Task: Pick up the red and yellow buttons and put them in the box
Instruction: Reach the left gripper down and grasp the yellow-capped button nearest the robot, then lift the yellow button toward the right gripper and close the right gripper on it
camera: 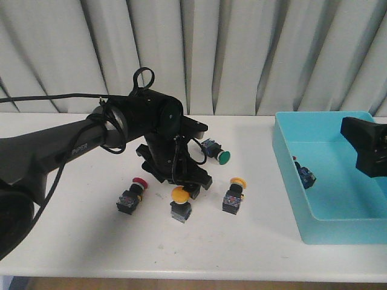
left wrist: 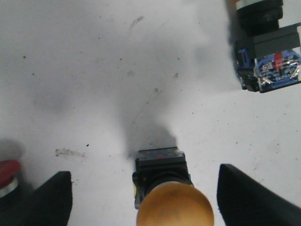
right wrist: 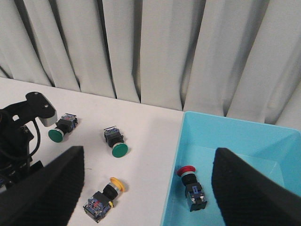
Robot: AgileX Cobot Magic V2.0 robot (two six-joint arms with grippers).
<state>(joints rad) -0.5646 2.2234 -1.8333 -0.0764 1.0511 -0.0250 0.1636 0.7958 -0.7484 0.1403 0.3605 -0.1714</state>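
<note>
- Turquoise box [camera: 290, 175] sits on the white tabletop [camera: 78, 229] at the robot's right, and one red-capped button [right wrist: 190, 184] lies on its floor near the wall that faces the other buttons.
- Left pincer [camera: 180, 187] is low over the middle of the tabletop, its black fingers [left wrist: 51, 197] spread wide apart and gripping nothing.
- Between those fingers, in the left wrist view, stands a yellow-capped button [left wrist: 171, 207] on its black body; neither finger touches it.
- From the front that same button lies just under the pincer, with its cap toward the arm.
- A red-capped button [camera: 132, 196] lies on the tabletop to the left of it, near but apart.
- A second yellow-capped button [camera: 234, 194] lies to the right, between the pincer and the box.
- A green-capped button [camera: 216, 152] lies farther back, behind the left arm's wrist.
- The right wrist view shows another green-capped button [right wrist: 61, 129] beside the left arm.
- Right pincer [right wrist: 146, 221] hangs over the box; its two dark fingers [right wrist: 42, 193] stand well apart with nothing between them.
- Grey pleated curtains [camera: 242, 54] close off the back of the scene.
</note>
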